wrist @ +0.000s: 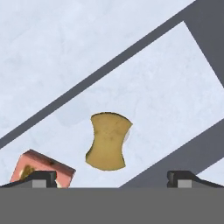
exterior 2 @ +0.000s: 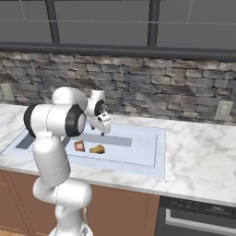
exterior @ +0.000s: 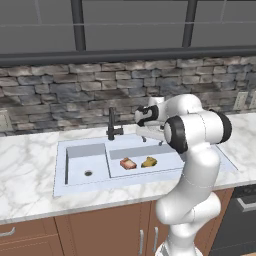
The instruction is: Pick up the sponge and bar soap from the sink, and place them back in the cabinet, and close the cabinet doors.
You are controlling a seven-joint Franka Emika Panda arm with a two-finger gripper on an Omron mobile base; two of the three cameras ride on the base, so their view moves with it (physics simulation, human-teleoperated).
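Counter (exterior: 30,165): white marble slab, runs full width under a grey stone wall (exterior: 60,90); the sink is set into it
Base cabinets (exterior: 100,230): brown fronts below the counter edge, slim silver handles
Oven (exterior 2: 198,216): dark front under the counter, 5 o'clock in the right base view
Sink (exterior: 62,170): pale bluish-white, two basins; the left basin is deeper, with a round drain (exterior: 88,173); the right basin is shallow and holds both small items
Arm (exterior: 192,165): white, dark joints, rises in front of the sink, wrist reaching over the right basin
Faucet (exterior: 112,127): slim, black, on the back rim at 12 o'clock of the basin divider
Gripper (wrist: 112,177): above the right basin, pointing down; jaws spread wide, nothing between them, touching nothing
Sponge (exterior: 149,162): yellow-olive, pinched at the waist, flat on the right basin floor; at 3 o'clock of the soap, close by but apart; in the hand view it lies between the two fingertips, nearer the left one
Soap (exterior: 128,163): pinkish-orange block, paler top, flat on the same floor; at 7 o'clock in the hand view, partly behind the left fingertip (wrist: 37,178)
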